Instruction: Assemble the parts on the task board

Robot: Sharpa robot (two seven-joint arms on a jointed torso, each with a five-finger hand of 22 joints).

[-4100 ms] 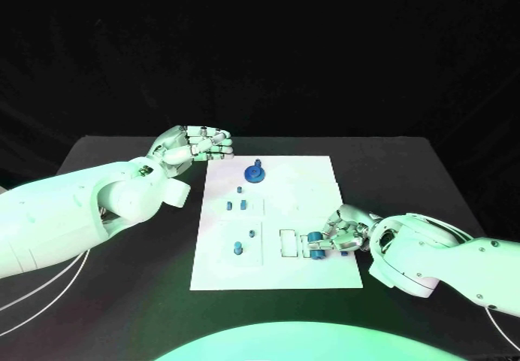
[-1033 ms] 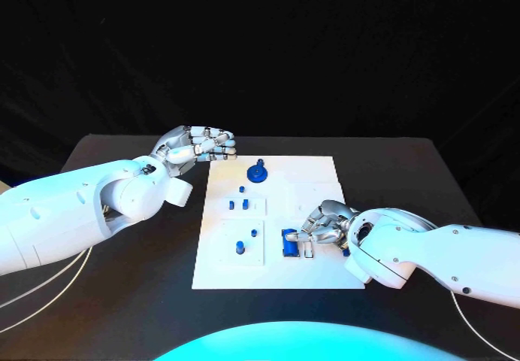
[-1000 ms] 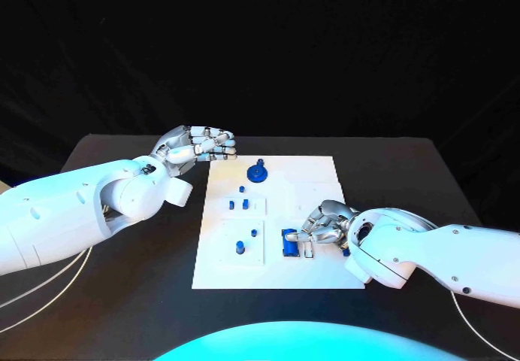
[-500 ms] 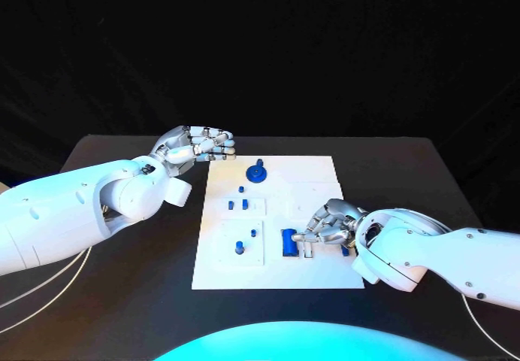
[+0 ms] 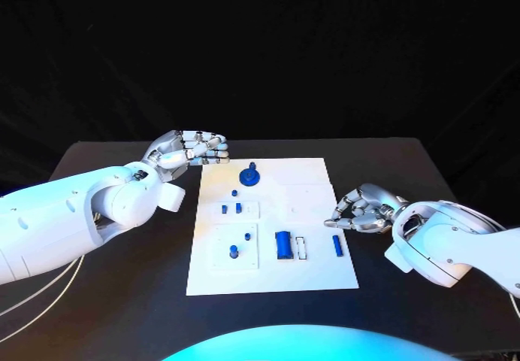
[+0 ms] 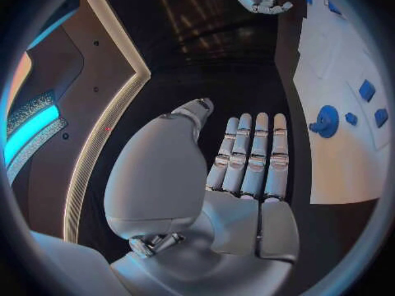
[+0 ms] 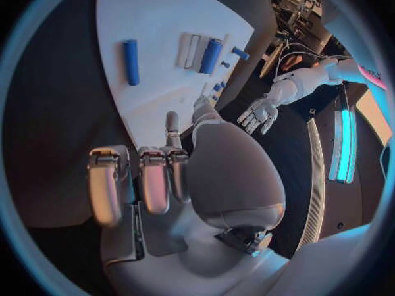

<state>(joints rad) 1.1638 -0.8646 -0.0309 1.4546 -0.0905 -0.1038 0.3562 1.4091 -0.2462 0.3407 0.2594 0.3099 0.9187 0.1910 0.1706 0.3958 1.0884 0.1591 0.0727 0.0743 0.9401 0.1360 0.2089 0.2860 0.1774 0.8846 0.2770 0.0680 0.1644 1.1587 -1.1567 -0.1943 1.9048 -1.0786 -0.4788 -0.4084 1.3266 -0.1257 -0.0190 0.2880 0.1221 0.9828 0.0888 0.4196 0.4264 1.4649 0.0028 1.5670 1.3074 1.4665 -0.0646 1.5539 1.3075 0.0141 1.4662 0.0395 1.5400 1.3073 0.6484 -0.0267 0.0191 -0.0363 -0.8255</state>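
We find the task board lying mid-tabletop. A blue cylinder lies on it beside a white slot, and a thinner blue pin lies near the board's right edge. The right hand hangs just off that edge, fingers curled in, holding nothing. The left hand hovers off the far left corner, fingers apart, empty.

the task board is white, on a black table. the parts are blue: a gear, a cylinder, a thin rod. both hands are silver.
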